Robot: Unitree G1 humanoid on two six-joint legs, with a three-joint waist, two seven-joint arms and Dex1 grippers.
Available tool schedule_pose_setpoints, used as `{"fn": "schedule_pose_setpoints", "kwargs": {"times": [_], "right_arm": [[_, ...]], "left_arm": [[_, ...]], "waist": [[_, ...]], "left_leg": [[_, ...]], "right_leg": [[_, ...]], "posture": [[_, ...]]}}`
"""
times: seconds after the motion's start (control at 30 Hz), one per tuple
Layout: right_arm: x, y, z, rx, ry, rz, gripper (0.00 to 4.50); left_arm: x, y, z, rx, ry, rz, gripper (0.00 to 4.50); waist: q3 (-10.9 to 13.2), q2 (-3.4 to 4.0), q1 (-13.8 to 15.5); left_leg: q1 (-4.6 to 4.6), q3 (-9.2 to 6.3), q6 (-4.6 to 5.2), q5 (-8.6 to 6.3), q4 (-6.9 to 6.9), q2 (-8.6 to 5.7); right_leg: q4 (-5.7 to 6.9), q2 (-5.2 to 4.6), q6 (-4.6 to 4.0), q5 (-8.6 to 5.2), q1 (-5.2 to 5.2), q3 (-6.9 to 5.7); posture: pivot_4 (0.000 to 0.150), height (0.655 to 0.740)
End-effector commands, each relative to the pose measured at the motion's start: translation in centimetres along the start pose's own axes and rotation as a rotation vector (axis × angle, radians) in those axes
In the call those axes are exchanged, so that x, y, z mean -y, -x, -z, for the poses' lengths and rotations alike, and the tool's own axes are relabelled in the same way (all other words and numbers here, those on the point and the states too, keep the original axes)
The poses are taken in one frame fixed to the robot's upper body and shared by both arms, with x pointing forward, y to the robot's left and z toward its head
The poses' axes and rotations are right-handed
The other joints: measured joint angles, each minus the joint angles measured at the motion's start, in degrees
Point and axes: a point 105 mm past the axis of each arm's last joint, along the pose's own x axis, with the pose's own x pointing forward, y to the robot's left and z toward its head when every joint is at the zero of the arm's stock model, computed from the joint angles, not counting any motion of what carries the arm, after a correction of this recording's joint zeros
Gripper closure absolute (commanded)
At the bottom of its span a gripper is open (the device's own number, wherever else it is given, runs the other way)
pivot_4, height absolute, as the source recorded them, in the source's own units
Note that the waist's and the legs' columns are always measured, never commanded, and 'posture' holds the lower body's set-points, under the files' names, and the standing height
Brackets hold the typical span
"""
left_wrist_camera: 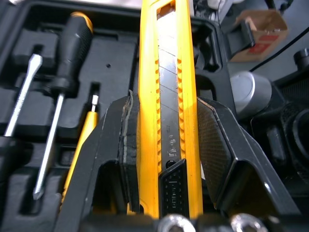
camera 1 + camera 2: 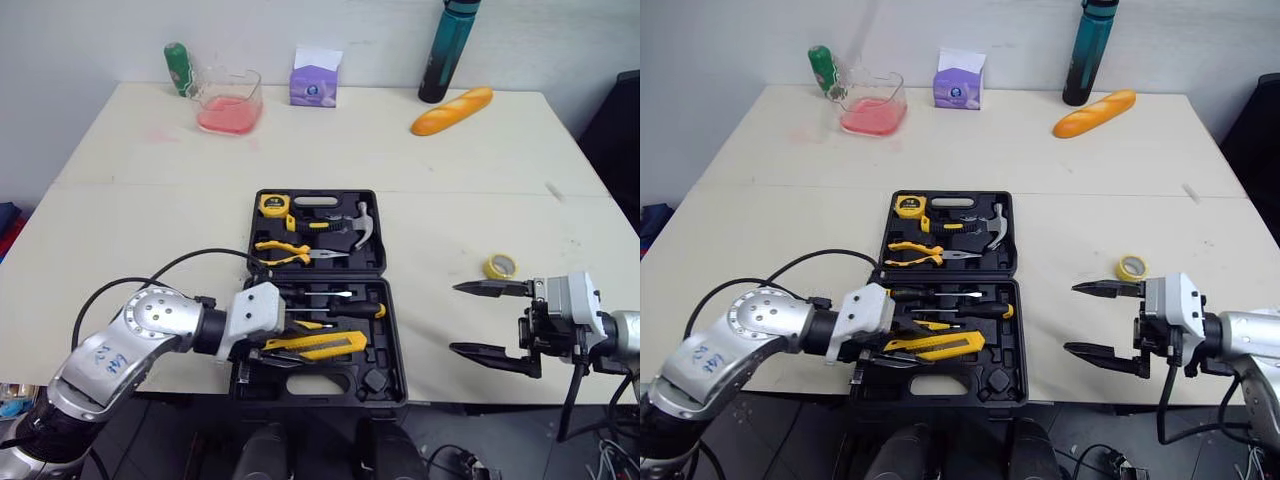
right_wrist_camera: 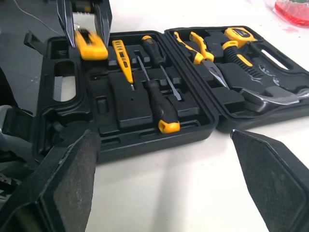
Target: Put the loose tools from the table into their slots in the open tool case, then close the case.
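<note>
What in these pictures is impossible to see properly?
- Slot beneath the utility knife: left eye view, covered by the knife and the left gripper. I cannot tell whether the knife is seated in the tool case.
- Cap of the bottle: cut off by the top edge, both eye views.
- Print on the purple box: too small, eye views.

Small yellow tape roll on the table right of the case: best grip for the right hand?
Come from straight above and pinch across the outer rim of the small yellow ring-shaped tape roll. It seems to lie flat, hole up, on the cream table, so both sides are free. The open right hand sits nearest it.
</note>
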Motion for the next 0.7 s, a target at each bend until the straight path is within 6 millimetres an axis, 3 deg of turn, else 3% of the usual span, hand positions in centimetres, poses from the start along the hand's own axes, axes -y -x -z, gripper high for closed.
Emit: {"fn": "schedule_pose_setpoints", "kwargs": {"times": [0.03,0.47,0.7], "right_arm": [[-0.2,-0.2,-0.8,0.021,0.028,-0.010,0.00],[-0.3,-0.5,-0.7,0.026,0.019,-0.001,0.00],[-0.3,-0.6,-0.5,0.021,0.012,0.006,0.00]], "left_arm": [[0.4,-0.5,-0.3,-0.005,-0.060,0.003,3.26],[-0.1,-1.1,2.3,-0.155,-0.094,-0.030,3.26],[-0.5,-1.0,2.5,-0.182,-0.099,-0.039,3.26]], "waist": [[0.0,0.00,0.0],[0.0,0.00,-0.2],[0.0,0.01,-0.1]], "left_leg": [[0.00,0.00,0.00,0.00,0.00,0.00],[0.02,0.01,0.00,0.00,0.00,0.01],[0.03,0.01,0.00,0.00,0.00,0.03]], "right_leg": [[0.00,0.00,0.00,0.00,0.00,0.00],[0.01,0.02,0.00,0.00,0.00,0.00],[0.01,0.03,-0.01,-0.01,0.00,0.00]], "posture": [[0.150,0.7400],[0.150,0.7400],[0.150,0.7400]]}}
